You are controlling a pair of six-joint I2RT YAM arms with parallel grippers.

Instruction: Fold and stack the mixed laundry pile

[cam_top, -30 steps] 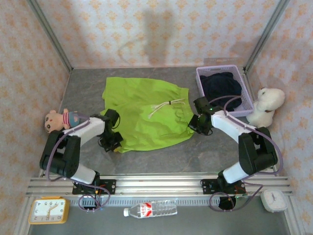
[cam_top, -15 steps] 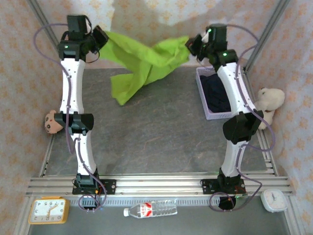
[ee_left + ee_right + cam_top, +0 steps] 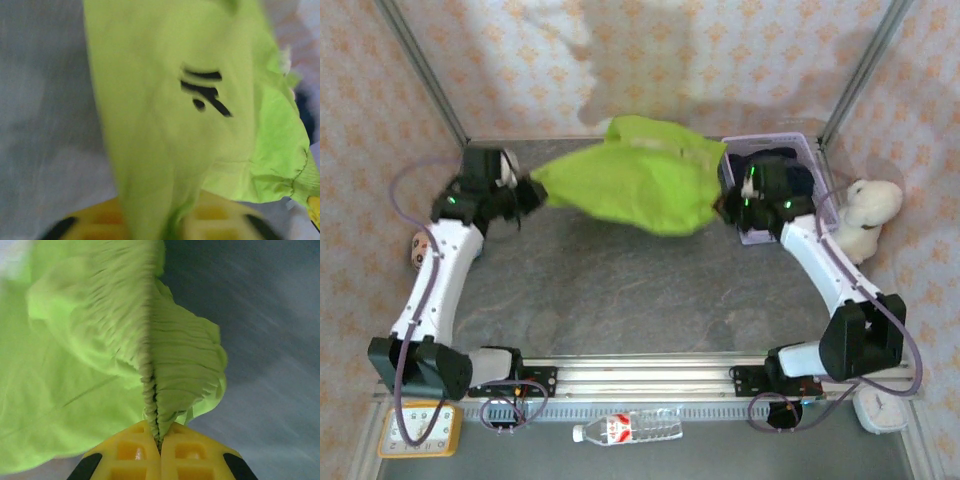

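Garments, two. Item one: lime-green garment [image 3: 630, 185], soft and crumpled, stretched as a sagging sheet between the two grippers over the far half of the grey table [image 3: 620, 290]. It has a small black printed mark [image 3: 202, 92] on one face and a gathered, ribbed hem. Item two: dark navy garment [image 3: 785, 170], bundled inside the lavender basket [image 3: 775, 139] at far right. Grippers, two. The right gripper [image 3: 159, 432] is clenched on the green gathered hem, its yellow fingers pressed together. The left gripper [image 3: 527, 193] is at the garment's opposite end, with cloth running between its fingers; the motion blur hides whether it clamps. Sundries: one white plush toy [image 3: 868, 210], one doll [image 3: 417, 250], one water bottle [image 3: 625, 430], two clocks, one yellow [image 3: 430, 435], one white [image 3: 880, 412].
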